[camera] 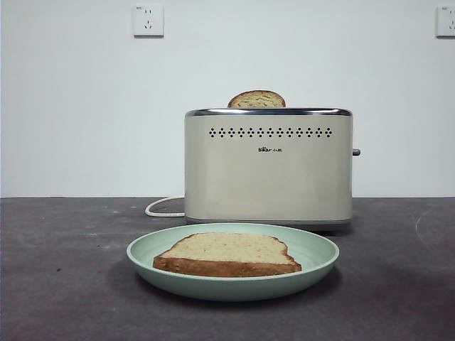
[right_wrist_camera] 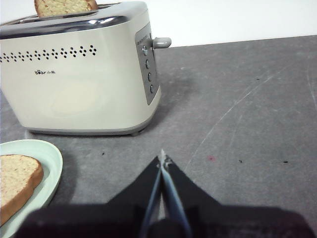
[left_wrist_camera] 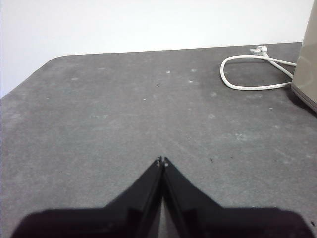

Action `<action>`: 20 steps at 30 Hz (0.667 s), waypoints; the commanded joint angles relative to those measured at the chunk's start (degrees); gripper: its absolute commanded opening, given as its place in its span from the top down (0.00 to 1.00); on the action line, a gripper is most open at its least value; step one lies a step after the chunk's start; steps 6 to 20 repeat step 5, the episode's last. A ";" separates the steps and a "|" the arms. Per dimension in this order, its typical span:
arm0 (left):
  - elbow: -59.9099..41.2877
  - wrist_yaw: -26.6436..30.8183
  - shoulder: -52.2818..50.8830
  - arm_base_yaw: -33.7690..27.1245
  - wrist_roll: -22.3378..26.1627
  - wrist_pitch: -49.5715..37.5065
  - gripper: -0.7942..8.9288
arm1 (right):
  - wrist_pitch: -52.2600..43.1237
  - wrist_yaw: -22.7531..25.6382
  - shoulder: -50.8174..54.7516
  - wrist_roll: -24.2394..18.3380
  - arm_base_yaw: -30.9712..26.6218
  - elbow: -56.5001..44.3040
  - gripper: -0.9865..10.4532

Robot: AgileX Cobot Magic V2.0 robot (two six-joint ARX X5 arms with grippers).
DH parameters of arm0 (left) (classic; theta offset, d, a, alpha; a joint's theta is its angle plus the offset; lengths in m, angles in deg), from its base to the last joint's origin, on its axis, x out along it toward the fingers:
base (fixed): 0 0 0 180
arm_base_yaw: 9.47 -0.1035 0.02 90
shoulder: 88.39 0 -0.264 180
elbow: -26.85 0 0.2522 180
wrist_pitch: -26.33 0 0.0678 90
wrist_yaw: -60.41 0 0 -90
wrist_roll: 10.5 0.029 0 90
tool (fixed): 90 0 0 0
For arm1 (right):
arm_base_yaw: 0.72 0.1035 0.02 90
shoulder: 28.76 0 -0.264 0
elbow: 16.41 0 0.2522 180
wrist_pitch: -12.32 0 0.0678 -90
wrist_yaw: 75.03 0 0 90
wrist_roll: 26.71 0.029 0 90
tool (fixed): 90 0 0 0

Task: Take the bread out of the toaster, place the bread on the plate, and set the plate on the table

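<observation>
While one bread slice (camera: pixel 227 254) lies on the plate (camera: pixel 313 250), another (camera: pixel 257 99) stands in the toaster (camera: pixel 269 170); left gripper (left_wrist_camera: pixel 162 160) and right gripper (right_wrist_camera: pixel 162 159) (both pressed together) hover over the table (camera: pixel 57 284).

Both arms idle — jaws closed.
L gripper (left_wrist_camera: pixel 162 161) & R gripper (right_wrist_camera: pixel 162 161): tips pressed together, nothing between them, each hanging low over the table, angled down.

The right gripper (right_wrist_camera: pixel 162 161), jaws pressed together, hovers above the dark table (right_wrist_camera: pixel 247 114). Beyond stands a cream toaster (right_wrist_camera: pixel 79 74) with bread (right_wrist_camera: pixel 64 6) poking out. Beside it, a mint-green plate (right_wrist_camera: pixel 47 153) holds another slice (right_wrist_camera: pixel 17 181).
</observation>
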State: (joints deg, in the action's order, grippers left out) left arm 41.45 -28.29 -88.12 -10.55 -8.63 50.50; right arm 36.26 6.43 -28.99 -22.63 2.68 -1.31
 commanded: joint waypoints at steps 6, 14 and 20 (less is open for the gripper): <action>-0.68 0.07 -0.11 -0.20 -0.37 -0.48 0.92 | -0.39 0.00 0.13 0.57 0.07 -0.98 0.91; -0.68 0.07 -0.11 -0.20 -0.37 -0.48 0.92 | -0.39 0.00 0.13 0.57 0.07 -0.98 0.91; -0.68 0.07 -0.11 -0.20 -0.37 -0.48 0.92 | -0.39 0.00 0.13 0.57 0.07 -0.98 0.91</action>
